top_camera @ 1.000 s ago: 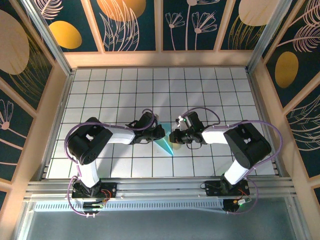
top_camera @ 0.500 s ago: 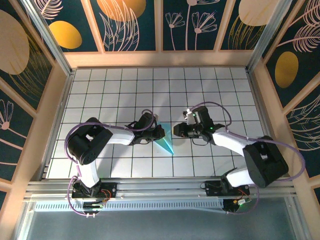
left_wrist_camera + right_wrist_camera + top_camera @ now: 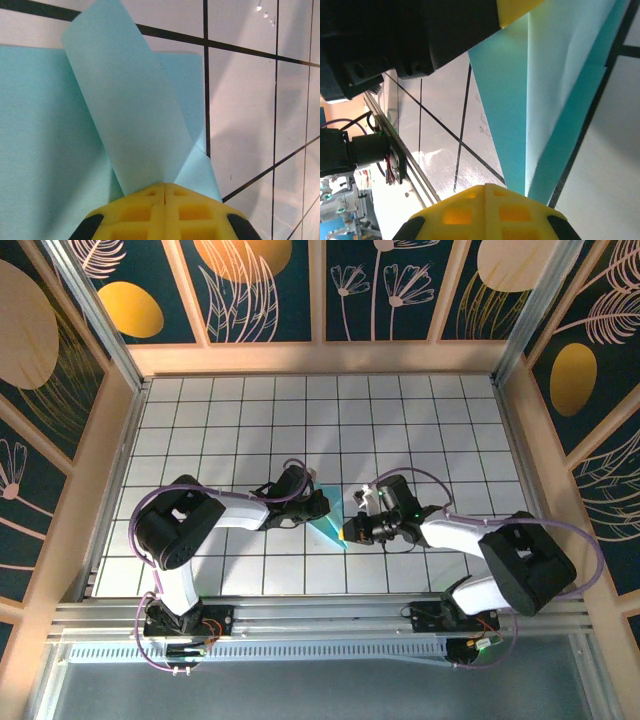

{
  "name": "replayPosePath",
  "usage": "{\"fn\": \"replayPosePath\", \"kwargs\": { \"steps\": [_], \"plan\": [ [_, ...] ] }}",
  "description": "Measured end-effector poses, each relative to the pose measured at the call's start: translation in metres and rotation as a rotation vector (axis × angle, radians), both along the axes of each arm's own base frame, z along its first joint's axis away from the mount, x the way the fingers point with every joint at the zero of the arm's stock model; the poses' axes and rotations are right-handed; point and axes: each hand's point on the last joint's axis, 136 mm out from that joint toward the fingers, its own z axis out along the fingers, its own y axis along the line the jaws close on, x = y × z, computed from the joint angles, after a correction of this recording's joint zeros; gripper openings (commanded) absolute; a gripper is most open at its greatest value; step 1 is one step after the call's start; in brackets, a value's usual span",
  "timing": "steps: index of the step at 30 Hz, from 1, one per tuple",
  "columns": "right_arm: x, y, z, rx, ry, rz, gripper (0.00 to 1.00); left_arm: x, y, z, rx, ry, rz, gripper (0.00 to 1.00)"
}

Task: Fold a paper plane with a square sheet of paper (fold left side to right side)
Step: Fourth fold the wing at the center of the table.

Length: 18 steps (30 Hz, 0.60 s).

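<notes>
- The square sheet of paper [image 3: 328,530], already creased into a narrow light-blue pointed shape, lies near the middle of the white grid table [image 3: 420,420], right between the two grippers
- Seen from above, its long axis runs from a wider end on the far side, by the left gripper [image 3: 318,506], to a tip on the near-right, by the right gripper [image 3: 349,531]
- The two grippers close in on the paper from opposite sides, so neither arm is clearly the nearer one
- The left gripper is closed, its yellow fingers [image 3: 145,197] pressed together on the paper; in the left wrist view a curled flap rises straight out from between them and leans up and to the left over the flat layer beneath
- The right gripper is closed too, its yellow fingertips [image 3: 470,200] meeting at the paper's edge; whether they pinch a layer or only press it down, I cannot tell
- My reading is that the left-to-right fold turns on carrying the lifted flap across the long crease toward the right gripper, which looks placed to anchor the tip end
- From above, both grippers cover parts of the paper's edges, so the true outline is unclear
- Both wrist views cut the sheet off at the frame, and the lifted flap covers the crease line under it
</notes>
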Motion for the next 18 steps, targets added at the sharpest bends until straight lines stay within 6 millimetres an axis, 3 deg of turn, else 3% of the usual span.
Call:
{"fn": "replayPosePath", "kwargs": {
  "steps": [18],
  "plan": [
    [-0.004, 0.011, -0.017, -0.003, 0.025, 0.029, 0.00, 0.000, 0.000, 0.000, 0.002, -0.002, 0.002, 0.04]
  ]
}}
